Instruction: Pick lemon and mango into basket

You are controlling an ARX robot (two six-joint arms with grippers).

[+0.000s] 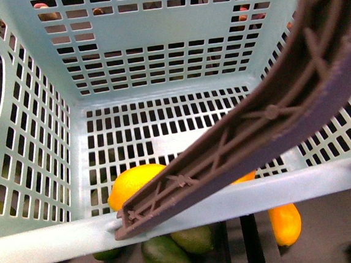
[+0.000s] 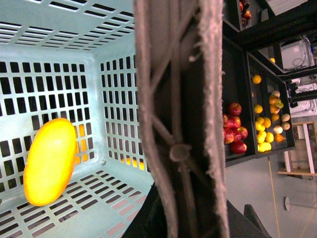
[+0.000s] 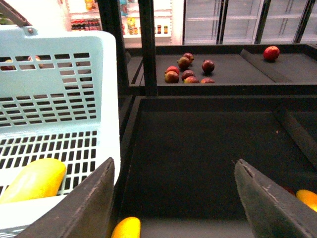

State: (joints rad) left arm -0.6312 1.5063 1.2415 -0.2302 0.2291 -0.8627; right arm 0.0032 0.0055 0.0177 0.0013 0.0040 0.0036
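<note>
One aqua basket point(image 1: 44, 241) filled the front view, and one yellow-orange mango point(image 1: 134, 181) lay on its slotted floor, near the front wall. One brown handle point(image 1: 267, 129) crossed above the mango. Below the basket's front rim sat at least two dark green fruits point(image 1: 173, 245), and right of them two more yellow fruits point(image 1: 285, 223). The right gripper point(image 3: 173, 203) hung outside the basket, fingers spread apart and empty, the mango beyond its one finger. The left gripper's state could not be told.
</note>
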